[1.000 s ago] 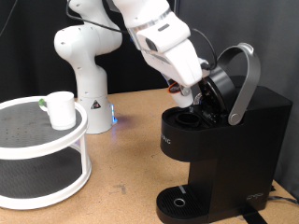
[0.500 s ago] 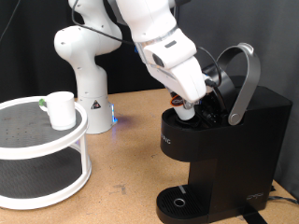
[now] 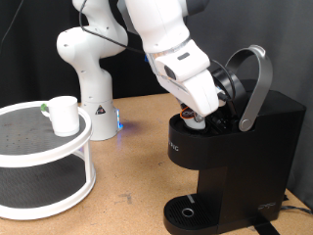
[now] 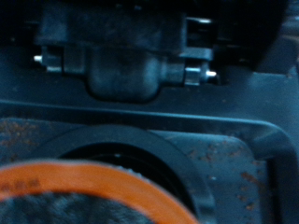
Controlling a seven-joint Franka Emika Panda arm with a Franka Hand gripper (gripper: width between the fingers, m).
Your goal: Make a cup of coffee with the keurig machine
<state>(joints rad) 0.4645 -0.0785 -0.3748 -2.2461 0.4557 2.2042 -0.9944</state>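
The keurig machine (image 3: 249, 162) stands at the exterior view's right with its silver-handled lid (image 3: 256, 83) raised. My gripper (image 3: 199, 117) is down at the open pod chamber under the lid, and its fingers are hidden by the hand. A small white and orange thing shows at its tip. The wrist view shows the chamber's dark round opening (image 4: 201, 177) very close. A blurred orange-rimmed round thing (image 4: 84, 182) lies in front of it, and no fingers show. The white cup (image 3: 64, 115) stands far from the gripper on the top tier of a white stand (image 3: 44, 147), at the exterior view's left.
The machine's round drip tray (image 3: 186, 212) at its base has nothing on it. The stand has a lower shelf (image 3: 34, 186). My own white robot base (image 3: 86, 69) stands behind on the wooden table (image 3: 132, 157).
My hand has moved down and slightly to the exterior view's right, closer into the open pod chamber. The cup and the lid have not moved.
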